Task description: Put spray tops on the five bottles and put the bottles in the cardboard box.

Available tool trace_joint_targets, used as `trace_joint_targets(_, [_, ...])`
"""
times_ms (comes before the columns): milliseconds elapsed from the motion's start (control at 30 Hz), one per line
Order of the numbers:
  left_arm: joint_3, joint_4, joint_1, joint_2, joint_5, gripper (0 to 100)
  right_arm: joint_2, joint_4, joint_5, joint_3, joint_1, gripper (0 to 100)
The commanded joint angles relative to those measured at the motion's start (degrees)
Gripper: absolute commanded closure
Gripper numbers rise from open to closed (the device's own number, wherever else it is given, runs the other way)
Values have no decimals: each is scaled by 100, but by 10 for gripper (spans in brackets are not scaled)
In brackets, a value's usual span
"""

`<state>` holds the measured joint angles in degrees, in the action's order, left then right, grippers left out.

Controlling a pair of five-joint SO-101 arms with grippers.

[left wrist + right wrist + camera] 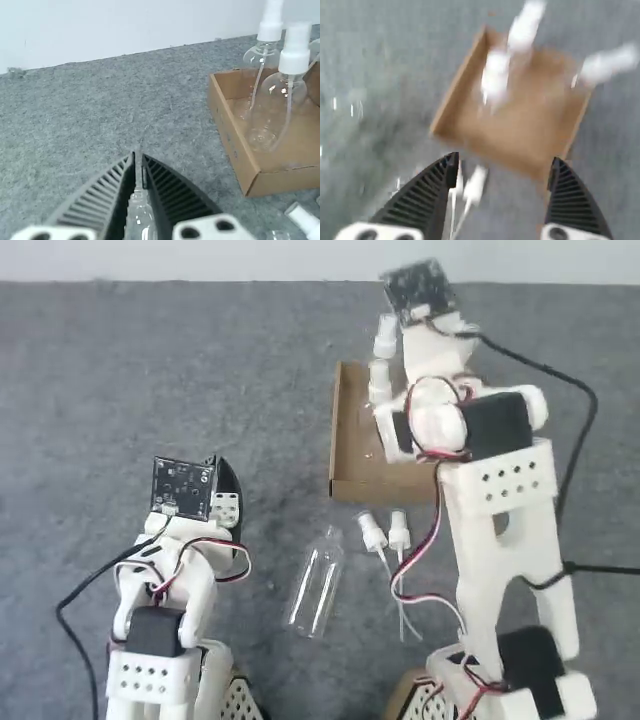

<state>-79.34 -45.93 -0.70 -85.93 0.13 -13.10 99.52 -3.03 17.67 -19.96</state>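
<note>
1. Surface: table covered in grey felt-like mat [120, 370], running up to a pale wall at the far edge.
2. Cardboard box [340, 430] sits flat on the mat, right of centre, open side up.
3. Clear bottle [315, 582] lies on its side, uncapped, just near of the box's front wall and not touching it.
4. Two spray tops [372, 532] [399, 530] lie side by side between bottle and right arm, with their dip tubes trailing toward the near edge.
5. Both arm bases stand at the near edge: left [150, 680], right [500, 680].
</note>
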Motion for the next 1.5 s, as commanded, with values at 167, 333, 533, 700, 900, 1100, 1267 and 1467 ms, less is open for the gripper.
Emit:
trace_joint_targets(167, [48,141,35,-79,-26,989,-989,-813,255,-2681,-549,764])
trace_joint_targets(333, [40,132,26,-79,-26,989,-1798,-2237,475,-4721,-708,764])
trace_joint_targets(533, [40,132,26,-79,-26,989,-1974,-3697,659,-6321,-699,798])
trace_joint_targets(700, [40,132,26,-79,-26,989,-1965,-4365,809,-6919,-699,817])
trace_joint_targets(900, [40,132,18,-79,-26,989,-1956,-4840,809,-7393,-382,817])
trace_joint_targets(1100, [40,132,18,-79,-26,989,-1956,-5086,1064,-7569,-224,820])
trace_joint_targets(1267, [40,123,18,-70,-26,989,-1956,-5455,1178,-7763,-207,821])
trace_joint_targets(1467, [40,123,18,-70,-26,989,-1956,-5754,1284,-7956,-215,822])
